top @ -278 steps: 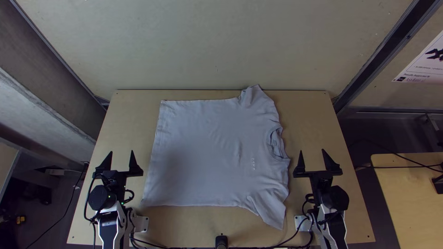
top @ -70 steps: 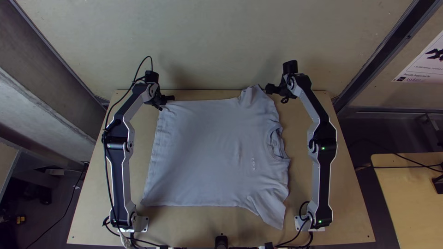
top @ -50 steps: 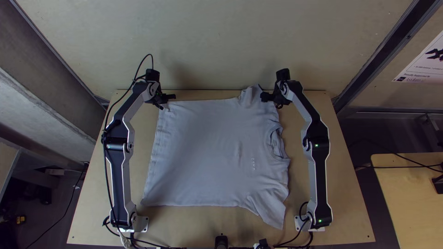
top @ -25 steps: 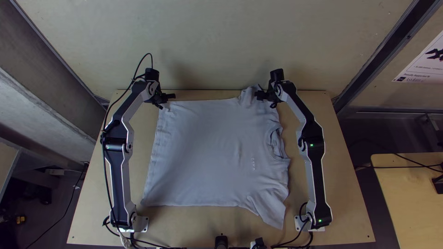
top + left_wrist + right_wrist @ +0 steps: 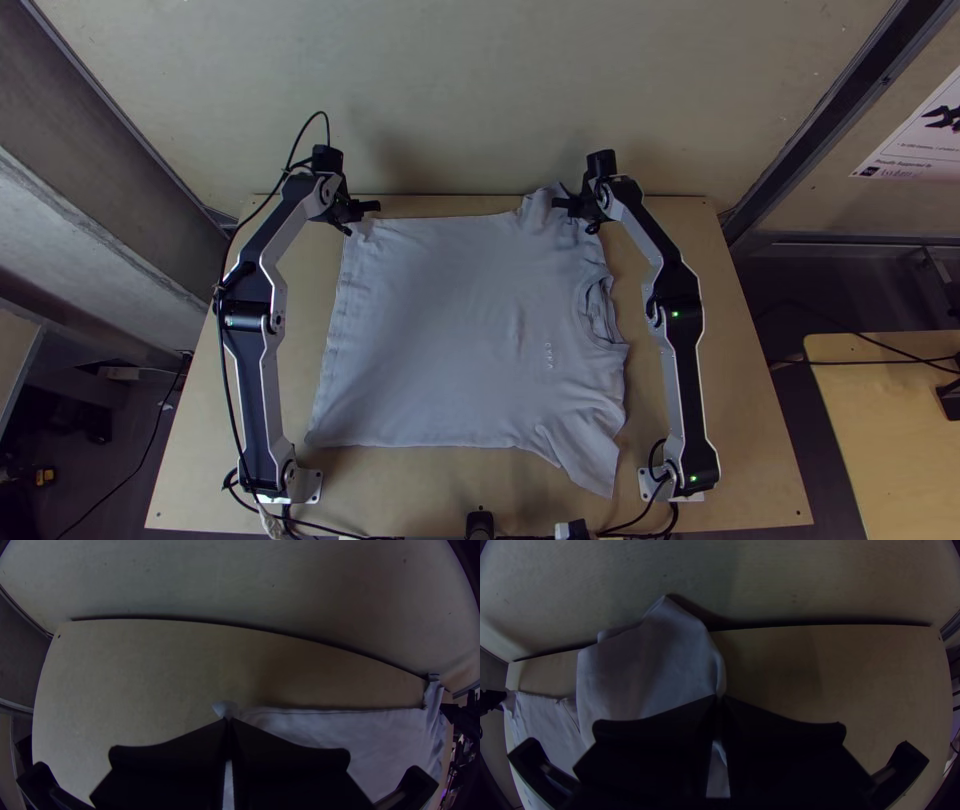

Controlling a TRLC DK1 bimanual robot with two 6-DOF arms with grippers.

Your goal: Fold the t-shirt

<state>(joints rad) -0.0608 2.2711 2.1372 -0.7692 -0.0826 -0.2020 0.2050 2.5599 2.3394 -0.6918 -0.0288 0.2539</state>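
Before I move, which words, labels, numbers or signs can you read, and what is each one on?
T-shirt: a short row of light characters near the neckline, too small to read.
White printed sheet at the top view's right edge: small lines of print under a dark picture, too small to read with certainty.
I can make out no other text.

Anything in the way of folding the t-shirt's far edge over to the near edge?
Nothing visible: the left gripper pinches the far hem corner, the right gripper the far sleeve, and between there and the near edge the t-shirt lies spread.
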